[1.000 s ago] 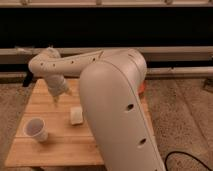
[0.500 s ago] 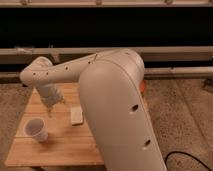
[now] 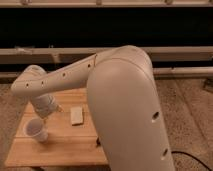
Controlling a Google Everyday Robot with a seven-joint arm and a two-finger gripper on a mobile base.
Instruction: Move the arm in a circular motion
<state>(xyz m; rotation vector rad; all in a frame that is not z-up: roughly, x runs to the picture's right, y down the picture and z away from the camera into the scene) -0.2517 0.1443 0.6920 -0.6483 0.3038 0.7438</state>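
The arm [image 3: 120, 95] is large, glossy and cream-white, with small dark screw holes. Its thick upper segment fills the right half of the camera view. A thinner segment reaches left to a bulbous joint [image 3: 30, 84], then bends down over the table. The gripper [image 3: 50, 110] is at the end of that bend, well above the left part of the wooden table [image 3: 65, 147], just above and right of a white paper cup [image 3: 37, 130]. Much of the gripper is hidden by the wrist.
A pale rectangular block [image 3: 76, 115] lies on the table right of the gripper. A small dark item [image 3: 98, 142] sits by the arm's base. Dark shelving with pale rails runs behind. Speckled floor surrounds the table, with a dark cable at bottom right.
The forearm and gripper have swung left and toward the table's front, from above the block's left side to just over the cup. The cup and block have not moved.
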